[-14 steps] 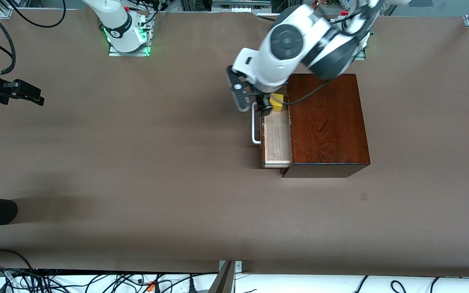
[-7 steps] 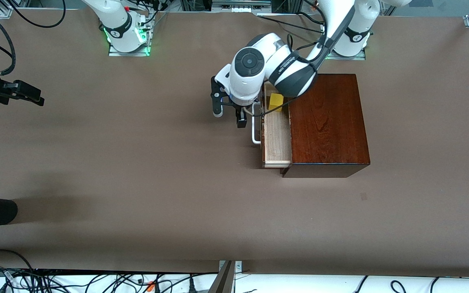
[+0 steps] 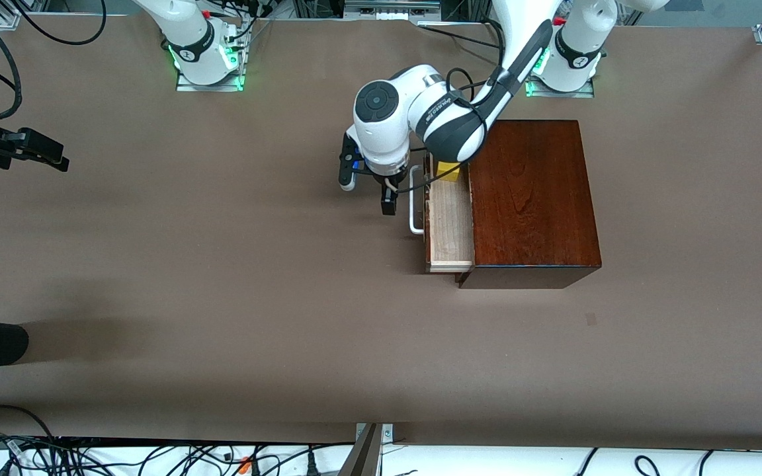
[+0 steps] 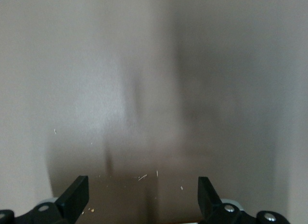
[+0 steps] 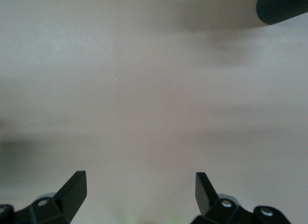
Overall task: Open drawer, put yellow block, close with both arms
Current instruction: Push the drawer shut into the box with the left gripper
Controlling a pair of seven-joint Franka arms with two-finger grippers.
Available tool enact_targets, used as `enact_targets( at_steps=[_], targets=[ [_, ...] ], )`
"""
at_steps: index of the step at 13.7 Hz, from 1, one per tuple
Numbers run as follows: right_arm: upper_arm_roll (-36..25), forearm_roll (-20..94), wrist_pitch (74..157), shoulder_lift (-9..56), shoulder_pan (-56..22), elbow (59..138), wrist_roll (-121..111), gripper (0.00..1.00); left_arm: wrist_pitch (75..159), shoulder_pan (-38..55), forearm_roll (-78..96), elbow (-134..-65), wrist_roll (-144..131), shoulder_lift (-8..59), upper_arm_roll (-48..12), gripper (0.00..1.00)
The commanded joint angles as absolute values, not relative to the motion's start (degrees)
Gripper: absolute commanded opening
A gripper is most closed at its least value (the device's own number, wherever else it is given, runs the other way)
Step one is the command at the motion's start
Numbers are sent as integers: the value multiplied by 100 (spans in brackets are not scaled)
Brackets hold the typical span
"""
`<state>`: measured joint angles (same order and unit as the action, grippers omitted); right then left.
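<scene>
Since the earlier frame, the left pincer (image 3: 369,188) has withdrawn from the drawer (image 3: 450,221) and now hangs over bare worktop (image 3: 222,264) just beside the handle (image 3: 413,201), fingers (image 4: 74,197) spread and empty. Block (image 3: 448,170): resting in the open drawer, at the tray end toward the robots' edge of the worktop, partly hidden by the left arm. Box (image 3: 532,198): toward the left arm's end. Right pincer (image 5: 139,195): waiting, spread and empty, at the worktop edge at the right arm's end.
</scene>
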<state>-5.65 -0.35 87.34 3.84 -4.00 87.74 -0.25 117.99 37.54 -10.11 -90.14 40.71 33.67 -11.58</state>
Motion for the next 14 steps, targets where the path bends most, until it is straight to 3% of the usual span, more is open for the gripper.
enact_targets(
  at_steps=[1,14],
  targets=[
    [-492,-9,8701,343,-360,8771,44,100,11751,3665,-1256,-9140,4236,3349,-1143,100],
    [-492,-9,8771,352,-369,8807,35,100,10398,3146,-1257,-9053,4395,3059,-1072,100]
  ],
)
